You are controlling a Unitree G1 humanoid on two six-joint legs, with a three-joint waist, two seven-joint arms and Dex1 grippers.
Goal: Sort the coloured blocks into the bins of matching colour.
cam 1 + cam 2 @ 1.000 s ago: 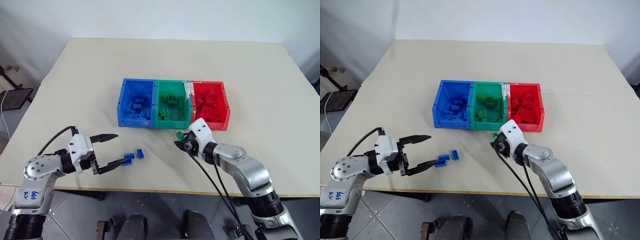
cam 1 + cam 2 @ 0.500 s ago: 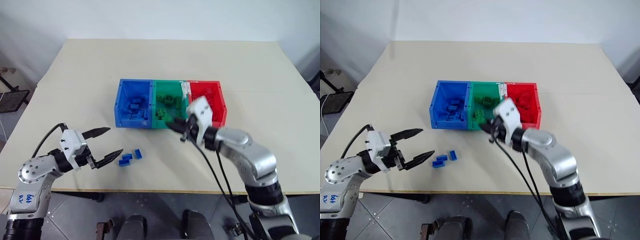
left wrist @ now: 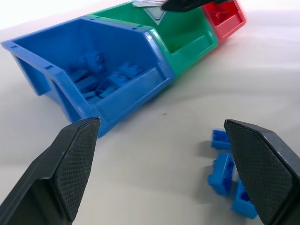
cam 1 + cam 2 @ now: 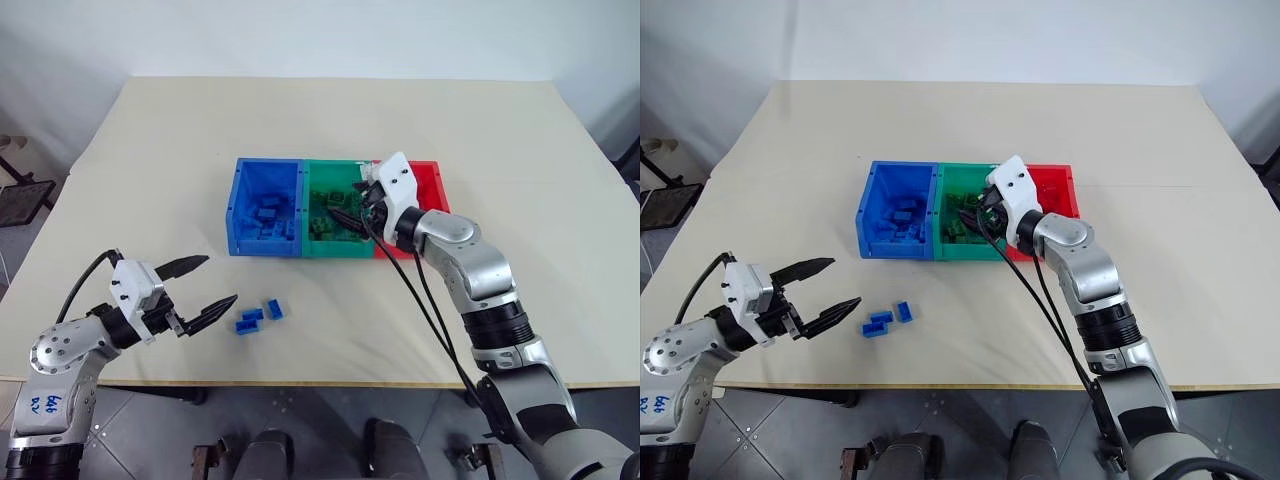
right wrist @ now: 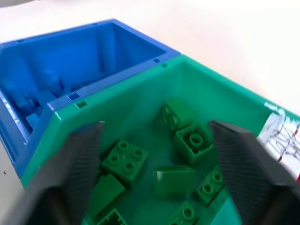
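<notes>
Right gripper (image 4: 352,212): rose from the worktop (image 4: 520,150) to over the green bin (image 4: 322,176); fingers spread wide, green block released.
Left gripper (image 4: 205,283): fingers wide, empty.
Remaining: 3 blue blocks (image 4: 257,317).

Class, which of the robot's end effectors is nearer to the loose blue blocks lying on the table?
Left. The left end effector sits open just beside the loose blue blocks on the table, while the right end effector is open over the green bin, farther away.

Bright, even indoor light falls on the pale beige tabletop (image 4: 480,150), leaving only soft, faint shadows. In the right wrist view, the two black fingers (image 5: 243,154) appear smeared with blur.
</notes>
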